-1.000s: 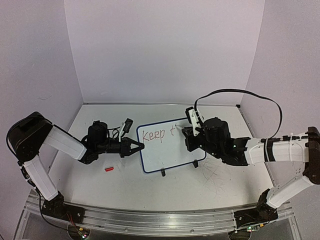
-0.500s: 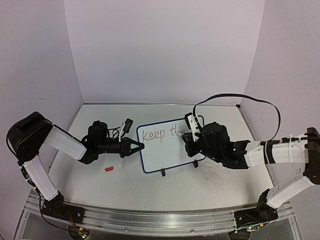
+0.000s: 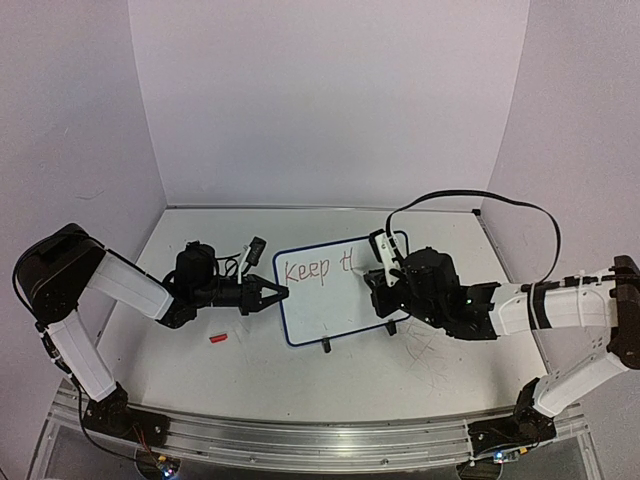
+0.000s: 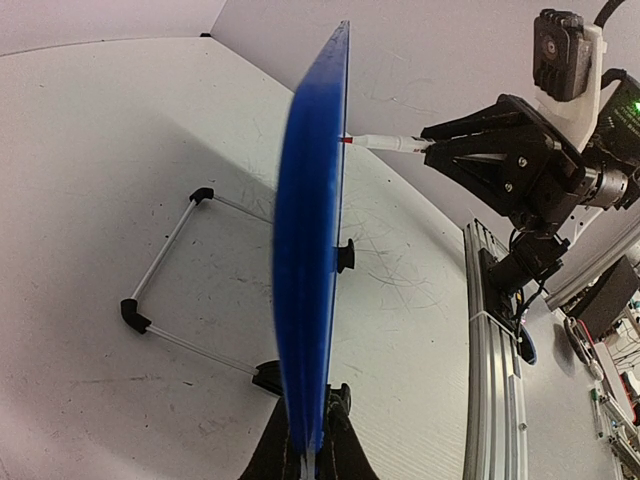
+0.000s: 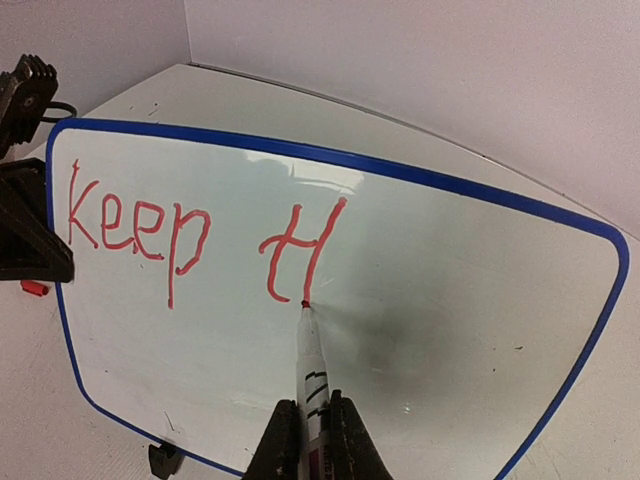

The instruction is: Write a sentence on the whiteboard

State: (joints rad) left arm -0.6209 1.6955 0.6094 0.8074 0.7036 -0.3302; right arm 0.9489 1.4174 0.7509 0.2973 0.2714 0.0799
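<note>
The whiteboard [image 3: 335, 303] stands tilted on its black feet mid-table, blue-rimmed. My left gripper [image 3: 283, 292] is shut on its left edge; in the left wrist view the board [image 4: 312, 250] runs edge-on out of the left gripper [image 4: 310, 455]. The sentence [image 5: 180, 230] in red reads "Keep t" plus one tall stroke, and shows as the sentence [image 3: 316, 268] from above. My right gripper [image 5: 308, 430] is shut on a white marker [image 5: 312, 360]. The marker's red tip touches the board at the foot of that stroke.
A small red cap [image 3: 218, 339] lies on the table left of the board's front. Black clip feet [image 3: 324, 346] stick out under the board, and a wire stand [image 4: 165, 290] props it behind. Grey scratches [image 3: 425, 355] mark the tabletop at right.
My right gripper drew the marker down the board, adding a tall red stroke right of the "t". The left gripper and the board stayed still.
</note>
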